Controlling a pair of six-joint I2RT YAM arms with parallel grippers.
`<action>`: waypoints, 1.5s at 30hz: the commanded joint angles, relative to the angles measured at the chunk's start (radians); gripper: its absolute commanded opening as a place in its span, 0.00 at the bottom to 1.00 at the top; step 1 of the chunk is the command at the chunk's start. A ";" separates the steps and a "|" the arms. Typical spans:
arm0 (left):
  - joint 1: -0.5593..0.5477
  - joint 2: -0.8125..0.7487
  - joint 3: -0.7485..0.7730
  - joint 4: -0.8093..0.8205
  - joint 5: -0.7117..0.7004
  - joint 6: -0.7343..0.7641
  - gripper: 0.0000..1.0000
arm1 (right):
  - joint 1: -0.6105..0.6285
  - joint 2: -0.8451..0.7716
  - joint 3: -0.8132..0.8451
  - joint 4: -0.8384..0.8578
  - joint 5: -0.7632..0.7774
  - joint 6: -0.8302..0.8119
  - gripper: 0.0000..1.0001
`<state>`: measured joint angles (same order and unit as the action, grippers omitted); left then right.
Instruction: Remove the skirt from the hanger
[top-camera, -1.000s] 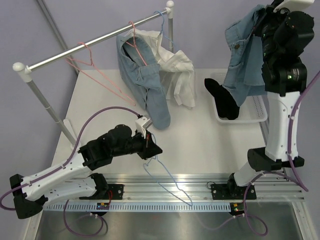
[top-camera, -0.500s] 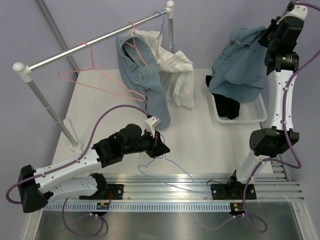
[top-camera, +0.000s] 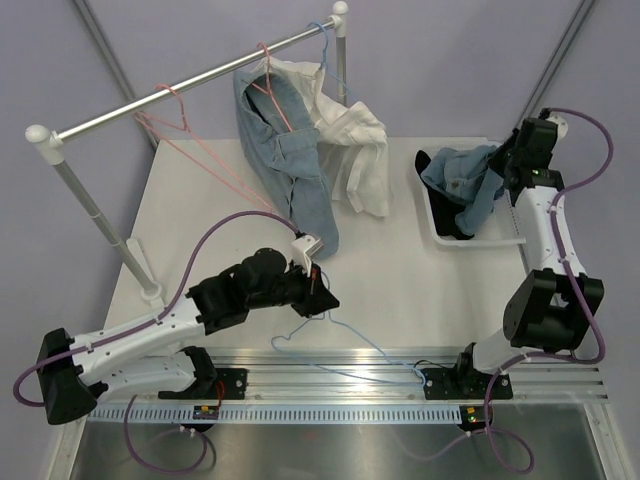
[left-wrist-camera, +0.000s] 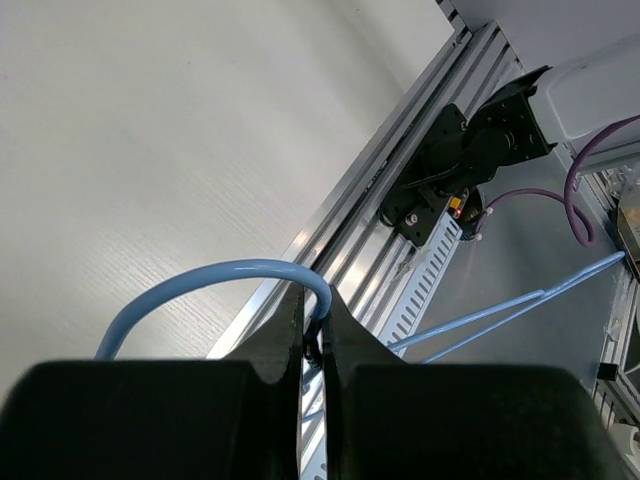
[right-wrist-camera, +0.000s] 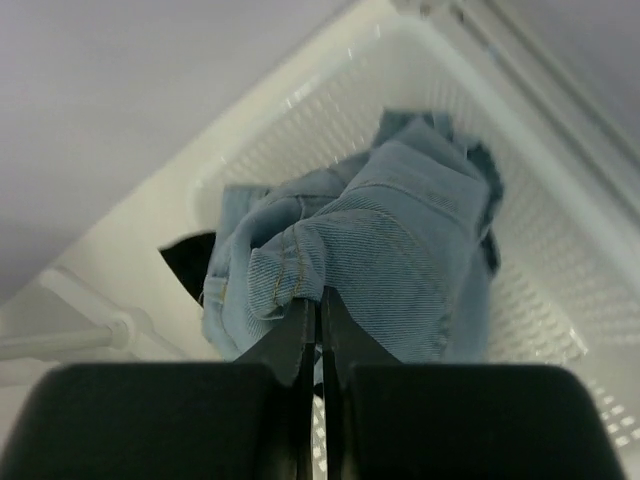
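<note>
My left tool (left-wrist-camera: 312, 312) is clamped tight on the hook of a light-blue hanger (left-wrist-camera: 215, 275) at the tabletop's (top-camera: 200, 230) near edge. My right tool (right-wrist-camera: 318, 305) pinches a fold of denim (right-wrist-camera: 400, 230) over the white basket (right-wrist-camera: 300, 110), where the black skirt (right-wrist-camera: 188, 262) lies. The pink hanger (top-camera: 205, 160) hangs on the rail (top-camera: 200, 80), well apart.

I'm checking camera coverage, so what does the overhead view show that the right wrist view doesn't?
Only overhead: the rail with a bare pink hanger, jeans and a white shirt, and the left hand shut on a light-blue hanger. Only the right wrist: the right hand pinching a fold of the denim garment up close. Both: the white basket, that denim in it, and the black skirt peeking out beside it.
</note>
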<state>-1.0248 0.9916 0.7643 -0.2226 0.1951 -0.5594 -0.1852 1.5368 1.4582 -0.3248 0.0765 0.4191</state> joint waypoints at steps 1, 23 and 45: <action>0.002 -0.054 0.036 0.017 -0.005 -0.020 0.00 | 0.036 0.055 -0.050 -0.066 -0.017 0.099 0.00; 0.000 0.026 0.363 -0.369 -0.141 0.125 0.00 | 0.330 -0.384 0.027 -0.468 -0.741 -0.052 0.99; 0.009 0.183 0.747 -0.647 -0.210 0.181 0.00 | 0.754 -0.935 -0.378 -0.726 -0.736 -0.049 0.74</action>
<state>-1.0203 1.1629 1.4376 -0.8574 -0.0002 -0.4023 0.5625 0.5987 1.0969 -0.9920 -0.6270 0.4011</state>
